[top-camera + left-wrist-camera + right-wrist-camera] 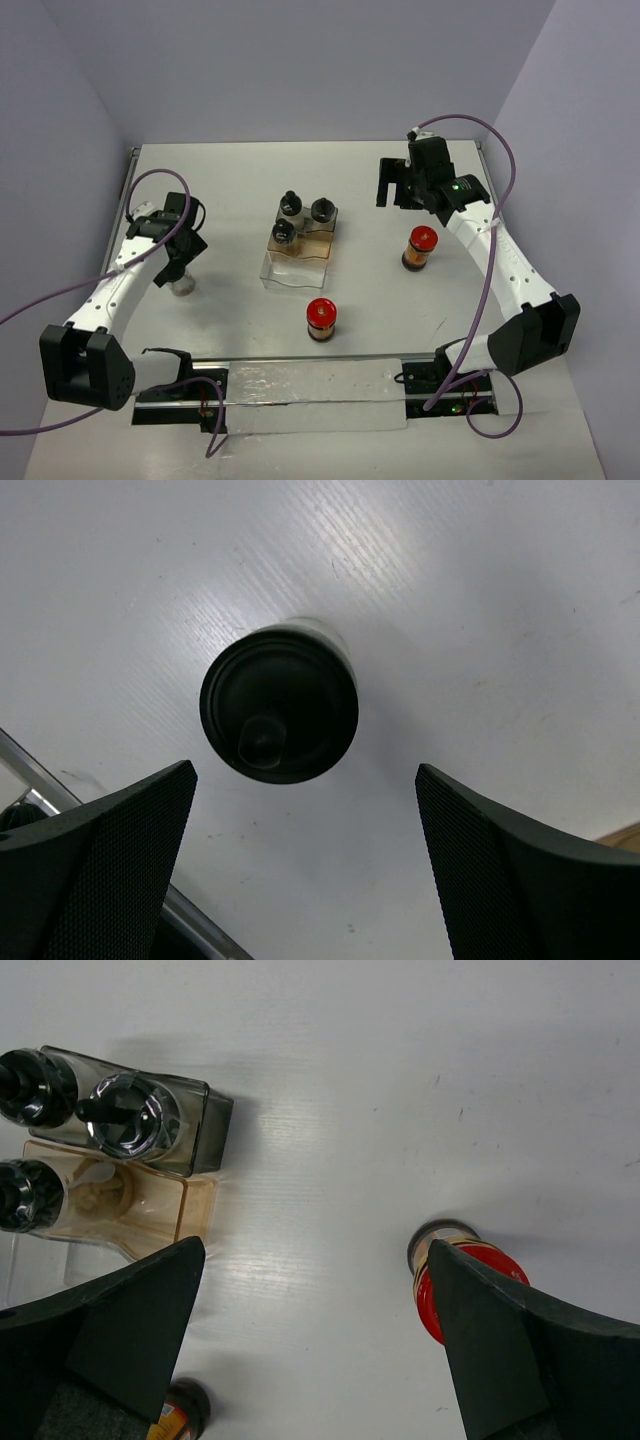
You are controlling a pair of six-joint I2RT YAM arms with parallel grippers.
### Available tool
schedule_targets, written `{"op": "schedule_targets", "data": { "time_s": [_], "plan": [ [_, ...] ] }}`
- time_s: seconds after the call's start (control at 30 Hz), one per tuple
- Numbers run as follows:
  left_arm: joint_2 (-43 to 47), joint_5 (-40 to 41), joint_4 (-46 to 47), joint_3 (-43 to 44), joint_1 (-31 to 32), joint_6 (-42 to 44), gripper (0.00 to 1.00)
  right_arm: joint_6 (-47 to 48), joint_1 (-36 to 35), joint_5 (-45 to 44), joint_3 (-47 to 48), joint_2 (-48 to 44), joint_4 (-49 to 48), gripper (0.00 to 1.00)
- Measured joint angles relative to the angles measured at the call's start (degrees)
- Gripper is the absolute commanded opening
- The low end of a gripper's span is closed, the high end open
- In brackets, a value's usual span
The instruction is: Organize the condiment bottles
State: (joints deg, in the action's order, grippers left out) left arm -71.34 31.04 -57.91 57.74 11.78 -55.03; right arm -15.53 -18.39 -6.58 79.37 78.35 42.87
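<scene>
Finds the left gripper (305,780) above a small clear jar with a black cap (279,702), which stands upright near the left edge of the white table (230,170), with the fingers (110,860) spread wide on either side of the cap and not touching it. Records the right gripper (315,1250) toward the far right corner, fingers likewise apart and holding nothing, with an amber-brown red-capped jar (421,247) standing near it. Notes three more black-capped jars (322,211) in the far end of the clear rectangular plastic tray (290,272) at mid-table, and a second red-capped jar (321,318) between tray and near edge.
</scene>
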Motion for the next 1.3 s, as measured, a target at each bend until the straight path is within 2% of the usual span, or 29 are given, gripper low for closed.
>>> {"op": "schedule_targets", "data": {
  "time_s": [0.5,1.3],
  "plan": [
    [-2.07,-2.34,7.28,-3.83,-4.82,2.67,0.99,0.00,-0.30,0.17,0.00,0.77,0.00,1.00],
    [-1.76,-4.47,10.15,-5.66,-6.80,5.25,0.76,0.00,-0.75,0.42,0.02,1.53,-0.01,1.00]
  ]
}}
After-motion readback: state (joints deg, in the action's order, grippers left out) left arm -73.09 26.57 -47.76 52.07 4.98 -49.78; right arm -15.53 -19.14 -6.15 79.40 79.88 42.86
